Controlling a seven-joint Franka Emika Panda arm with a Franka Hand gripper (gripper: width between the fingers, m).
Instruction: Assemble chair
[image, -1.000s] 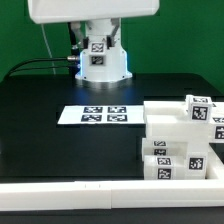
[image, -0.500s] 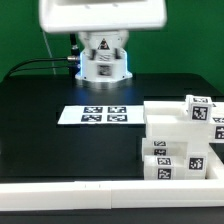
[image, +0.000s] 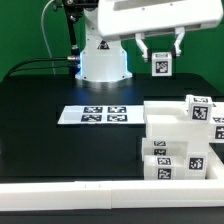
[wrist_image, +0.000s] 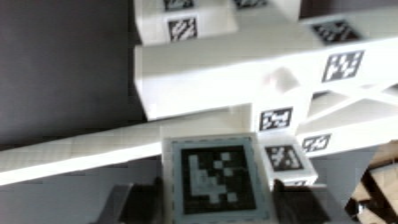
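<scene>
The partly joined chair (image: 178, 138) is a stack of white blocky pieces with square tags, standing at the exterior view's right near the front. My gripper (image: 160, 56) hangs high above and behind it, shut on a small white tagged piece (image: 160, 66) that sits between the two fingers (image: 143, 45). In the wrist view that piece (wrist_image: 219, 178) fills the space between the fingers (wrist_image: 143, 203), and the chair's white blocks (wrist_image: 222, 72) lie well below it. How the piece looks on its far side is hidden.
The marker board (image: 95, 115) lies flat on the black table at the middle. The arm's white base (image: 103, 62) stands behind it. A long white rail (image: 90, 190) runs along the table's front edge, seen also as the rail (wrist_image: 80, 155) in the wrist view.
The arm's white head has swung from the middle toward the exterior view's right, and the gripper with its tagged piece now shows at the upper right. The chair and marker board have not moved.
</scene>
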